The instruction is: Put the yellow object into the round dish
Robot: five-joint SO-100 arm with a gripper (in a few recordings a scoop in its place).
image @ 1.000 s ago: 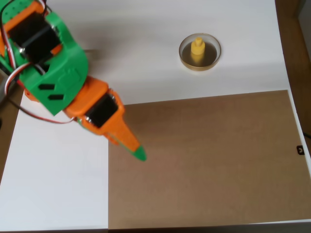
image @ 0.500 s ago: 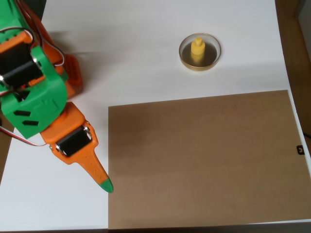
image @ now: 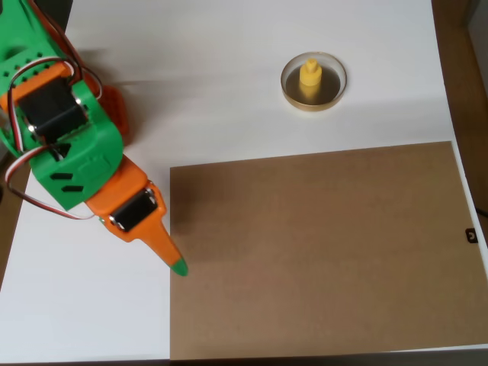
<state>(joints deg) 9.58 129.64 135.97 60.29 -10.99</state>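
In the overhead view the small yellow object (image: 309, 77) stands upright inside the round dish (image: 335, 94), which has a tan rim and dark inside and sits on the white surface at the upper right. My gripper (image: 176, 264), orange with a green tip, is far to the lower left, at the left edge of the brown board. Its fingers are part open with nothing between them.
A large brown board (image: 320, 248) covers the lower right of the white table (image: 213, 84). The green and orange arm (image: 65, 145) fills the upper left. A wooden edge runs along the right side (image: 465, 76).
The gripper swung from the board's upper left corner down and left, then came back slightly up and right. The yellow object and the dish have not moved.
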